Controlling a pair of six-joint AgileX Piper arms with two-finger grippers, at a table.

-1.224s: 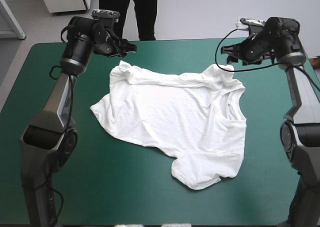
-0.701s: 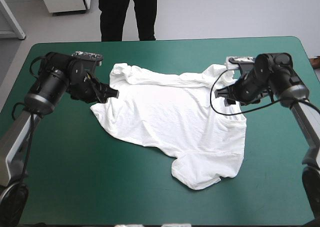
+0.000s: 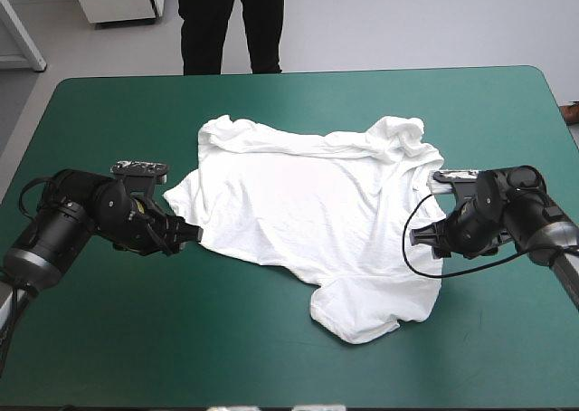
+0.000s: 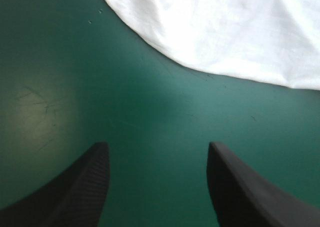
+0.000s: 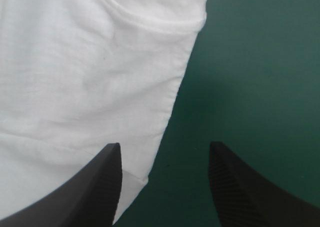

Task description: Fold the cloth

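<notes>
The white T-shirt (image 3: 317, 216) lies spread but wrinkled in the middle of the teal-green table, with bunched folds along its far edge and a sleeve folded under at the near right. My left gripper (image 3: 192, 234) hovers above the table at the shirt's left edge, open, with bare cover between its fingers and the T-shirt's hem (image 4: 225, 32) just ahead. My right gripper (image 3: 418, 237) is low at the shirt's right edge, open. The T-shirt's side edge (image 5: 100, 72) runs between the right fingers, one finger over cloth, the other over bare cover.
Bare teal-green cover (image 3: 181, 339) surrounds the shirt on all sides, widest along the near edge and at the left.
Both arms have come down from the far corners of the shirt toward the near side, ending beside its left and right edges. The shirt has hardly shifted.
</notes>
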